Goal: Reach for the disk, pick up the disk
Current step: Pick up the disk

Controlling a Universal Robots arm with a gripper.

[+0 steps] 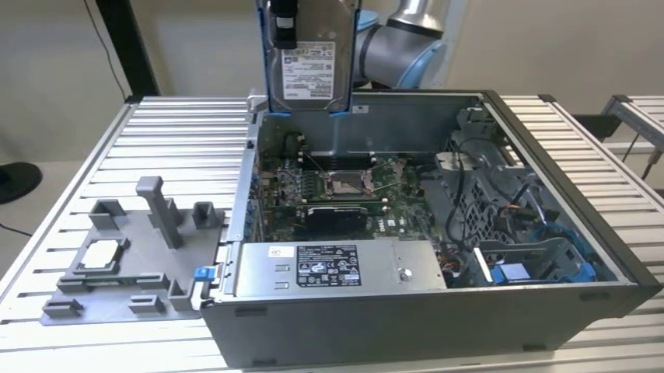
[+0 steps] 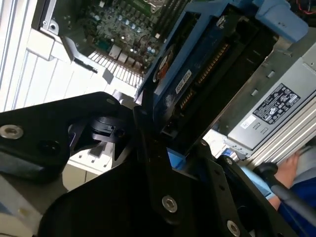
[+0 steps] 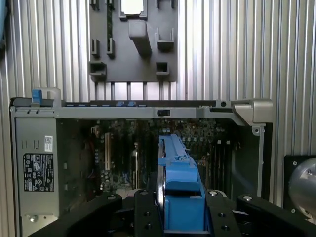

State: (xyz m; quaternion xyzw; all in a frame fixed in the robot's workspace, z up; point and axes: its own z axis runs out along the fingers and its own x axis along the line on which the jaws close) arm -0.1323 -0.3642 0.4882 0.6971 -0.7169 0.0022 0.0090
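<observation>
Disk: and there it is, the disk [image 1: 307, 66] is up in the air, upright, its white label facing the exterior view and a blue rail down each side.
Disk's place: clear above the open computer case [image 1: 415, 326], touching none of its walls, its lower edge level with the top of the far wall in the exterior view.
Gripper: in the first wrist view the gripper [image 3: 181, 219] is clamped on the disk's blue carrier, one black finger on each side.
Fingers: the fingers [image 3: 146, 217] are pressed in against the label face and the back, pinching the disk [image 3: 178, 187] across its thickness at the top edge.
Second wrist view: a tight look here, with the disk [image 2: 207, 64] showing its dark underside and connector edge as it rises out of the black gripper frame.
Below the disk: the green motherboard [image 1: 343, 183] lies flat in the case floor, straight under the load in the first wrist view.
Power supply: the long grey power supply [image 1: 332, 268] with its label sits along the case's near wall, well apart from the disk.
Beside the case: on the exterior view's left a grey fixture tray [image 1: 155, 307] rests on the slatted table [image 1: 62, 194], with a small square chip [image 1: 102, 252] seated in it.
Arm: the robot arm [image 1: 405, 47] stands behind the case's far wall.
</observation>
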